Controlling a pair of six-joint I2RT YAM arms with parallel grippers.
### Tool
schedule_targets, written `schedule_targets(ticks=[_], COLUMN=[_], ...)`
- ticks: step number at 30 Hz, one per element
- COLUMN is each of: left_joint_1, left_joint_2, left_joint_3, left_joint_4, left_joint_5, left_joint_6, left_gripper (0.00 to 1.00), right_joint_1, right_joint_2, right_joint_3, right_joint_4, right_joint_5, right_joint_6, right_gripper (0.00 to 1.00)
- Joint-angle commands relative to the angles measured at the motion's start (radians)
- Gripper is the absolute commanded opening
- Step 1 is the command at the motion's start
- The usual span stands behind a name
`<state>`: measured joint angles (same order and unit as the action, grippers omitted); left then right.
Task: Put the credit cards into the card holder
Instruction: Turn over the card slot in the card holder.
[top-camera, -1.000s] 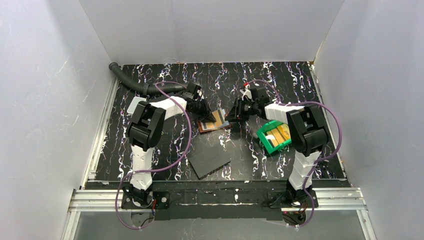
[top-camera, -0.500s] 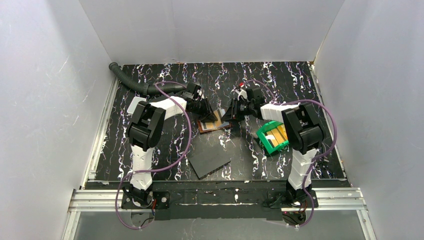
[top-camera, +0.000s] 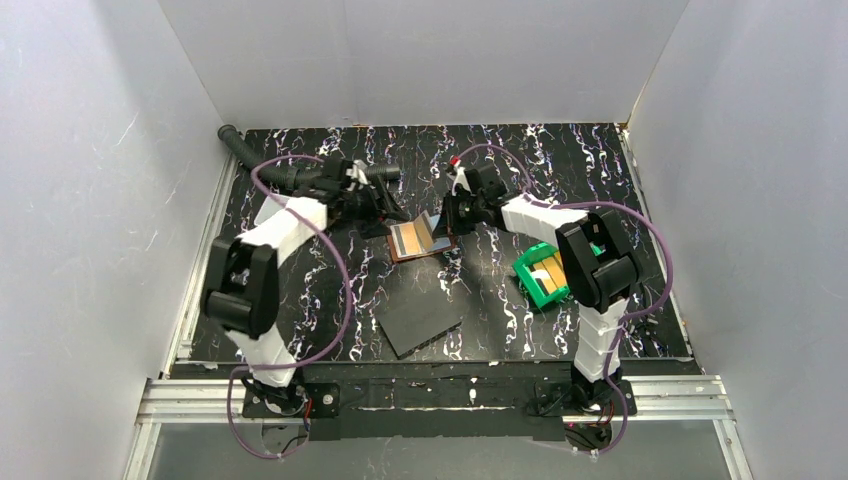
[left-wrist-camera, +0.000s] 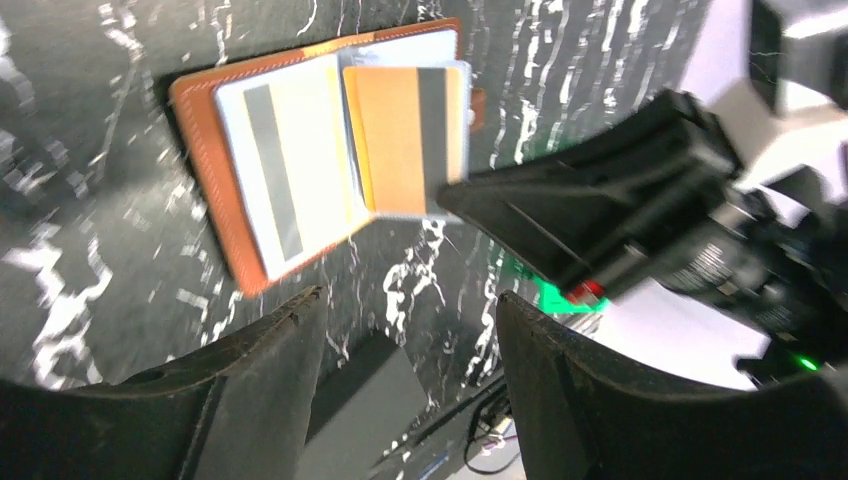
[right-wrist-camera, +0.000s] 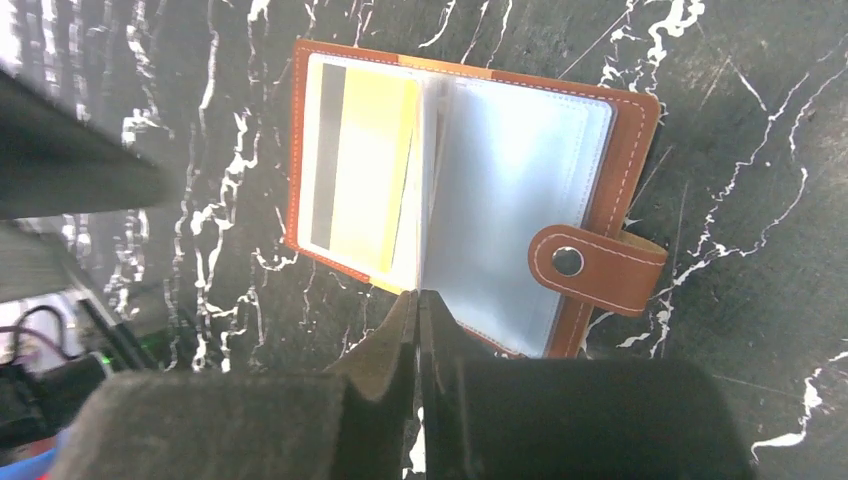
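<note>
Two credit cards (left-wrist-camera: 405, 135) are already sitting in the clear sleeves of the card holder (right-wrist-camera: 635, 150), which is lying open on the counter (top-camera: 500, 170) between the two arms, while more are waiting in the green bin (top-camera: 524, 268) just beside the right arm. The right jaws are pressing fully closed at the near edge of the middle sleeve – whether they are actually pinching that thin page or only touching it is not clear. The left jaws are hanging wide open above the holder, gripping nothing. Nothing is pinning the leather down, so any tug on the sleeve is likely to drag or spin the whole holder – and if the page slips free it may flop over the empty pocket, blocking the next card.
</note>
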<state>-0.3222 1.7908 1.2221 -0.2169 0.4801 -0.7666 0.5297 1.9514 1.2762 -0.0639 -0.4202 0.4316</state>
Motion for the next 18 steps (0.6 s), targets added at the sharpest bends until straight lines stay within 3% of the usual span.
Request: schedule_targets(ticks=[1, 7, 8, 10, 12, 15, 18], left_joint_1=[0.082, 0.181, 0.198, 0.226, 0.246, 0.254, 0.253], left_joint_2=[-0.25, -0.516, -0.557, -0.632, -0.684, -0.734, -0.741], left_joint_3=[-0.112, -0.159, -0.162, -0.166, -0.157, -0.137, -0.165], left_joint_4=[-0.052, -0.232, -0.256, -0.296, -0.333, -0.368, -0.308], left_joint_5=[0.079, 0.065, 0.057, 0.037, 0.018, 0.019, 0.138], left_joint_6=[0.013, 0.117, 0.134, 0.158, 0.181, 0.209, 0.183], left_gripper=[0.62, 0.68, 0.69, 0.72, 0.73, 0.78, 0.82], right_joint_1=[0.081, 0.262, 0.297, 0.308, 0.277, 0.176, 0.051], right_joint_2=[-0.016, 0.052, 0.074, 0.108, 0.1, -0.033, -0.205], right_joint_3=[0.111, 0.319, 0.358, 0.402, 0.397, 0.278, 0.18], right_joint_4=[-0.161, -0.327, -0.34, -0.285, -0.242, -0.21, -0.312], right_joint_5=[0.176, 0.426, 0.432, 0.261, 0.144, 0.11, 0.133], right_joint_6=[-0.109, -0.124, -0.12, -0.092, 0.002, 0.056, -0.001], right_gripper=[0.12, 0.35, 0.38, 0.43, 0.45, 0.49, 0.53])
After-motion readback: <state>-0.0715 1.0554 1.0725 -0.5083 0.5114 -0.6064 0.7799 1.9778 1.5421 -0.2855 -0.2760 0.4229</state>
